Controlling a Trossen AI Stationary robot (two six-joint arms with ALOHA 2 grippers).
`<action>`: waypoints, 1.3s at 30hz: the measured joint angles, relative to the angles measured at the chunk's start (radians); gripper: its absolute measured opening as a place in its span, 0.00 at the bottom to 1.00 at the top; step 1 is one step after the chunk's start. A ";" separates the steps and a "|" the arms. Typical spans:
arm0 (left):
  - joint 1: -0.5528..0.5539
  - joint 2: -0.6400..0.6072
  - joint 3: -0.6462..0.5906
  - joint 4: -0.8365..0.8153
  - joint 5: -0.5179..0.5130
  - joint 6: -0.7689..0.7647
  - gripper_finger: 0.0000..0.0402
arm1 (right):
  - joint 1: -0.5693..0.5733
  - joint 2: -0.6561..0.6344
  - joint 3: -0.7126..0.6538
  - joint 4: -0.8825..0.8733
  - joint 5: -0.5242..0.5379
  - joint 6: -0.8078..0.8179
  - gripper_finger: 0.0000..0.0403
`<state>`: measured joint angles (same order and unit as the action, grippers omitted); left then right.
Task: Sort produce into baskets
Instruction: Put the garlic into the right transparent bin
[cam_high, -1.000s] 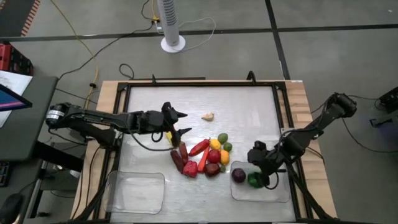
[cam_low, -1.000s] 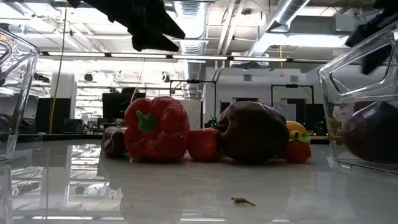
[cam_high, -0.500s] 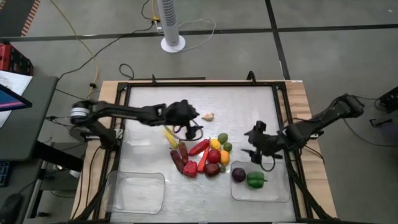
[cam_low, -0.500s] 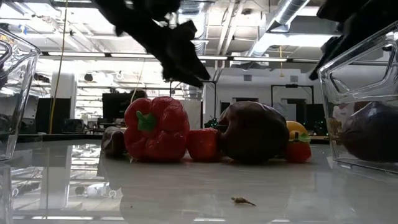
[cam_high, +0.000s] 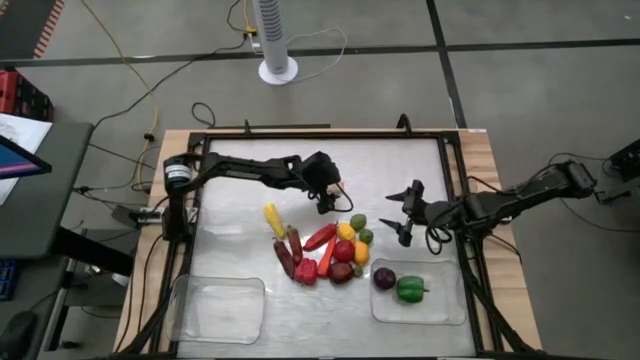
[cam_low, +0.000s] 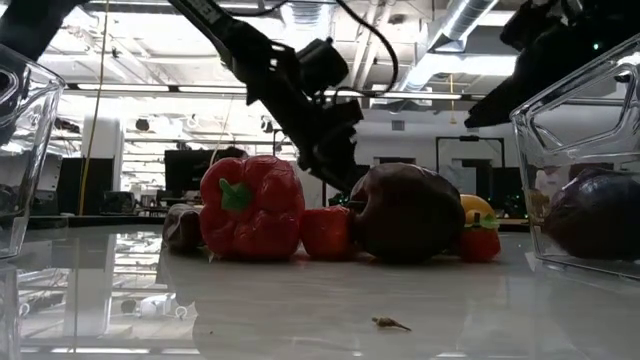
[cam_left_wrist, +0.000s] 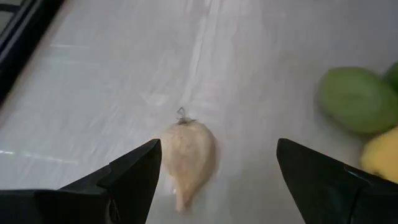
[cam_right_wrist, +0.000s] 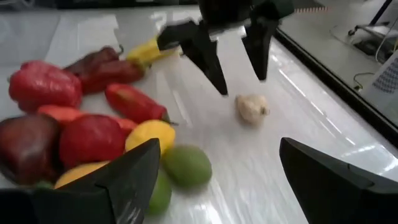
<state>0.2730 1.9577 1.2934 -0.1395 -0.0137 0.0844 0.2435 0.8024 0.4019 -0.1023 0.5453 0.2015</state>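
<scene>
Left gripper (cam_high: 330, 197): we see it over the far middle of the pale metal table (cam_high: 250, 170), fingers spread apart and holding nothing, poised just short of a small cream, knobbly garlic-like piece (cam_left_wrist: 188, 157) that lies alone on the bare tabletop, which shows between the two dark fingers in the left wrist view

Right gripper (cam_high: 403, 213): we find it to the right of the produce heap, above the table and on the far side of the right tray, fingers splayed wide and empty; its wrist view looks across the heap toward the left gripper (cam_right_wrist: 224, 56) and the cream piece (cam_right_wrist: 251, 107)

Glossy toy produce heap (cam_high: 322, 247): we count it in the middle of the table, pieces touching one another – a yellow corn-like piece at its left far edge, dark purple pieces, a red bell pepper (cam_low: 252, 207), a long red chilli, an orange carrot, a red apple, yellow and green round fruits on the right

Right clear plastic rectangular tray (cam_high: 455, 310): near right of the table; we note a dark purple round piece (cam_high: 384, 280) and a green pepper (cam_high: 411, 289) lying inside, side by side

Left clear plastic rectangular tray (cam_high: 218, 309): near left of the table, well apart from the heap
</scene>
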 joint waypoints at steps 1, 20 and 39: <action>0.004 0.014 0.004 0.006 -0.007 0.003 0.76 | -0.001 -0.002 -0.012 0.001 -0.004 0.000 0.87; 0.016 0.071 0.002 0.089 -0.029 0.012 0.76 | 0.018 -0.005 -0.026 0.007 -0.032 0.034 0.84; -0.147 -0.360 -0.457 0.373 -0.297 0.018 0.76 | -0.091 0.048 -0.025 0.078 -0.025 -0.016 0.84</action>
<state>0.1256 1.5980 0.8360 0.2339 -0.3109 0.1026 0.1521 0.8507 0.3768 -0.0244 0.5204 0.1860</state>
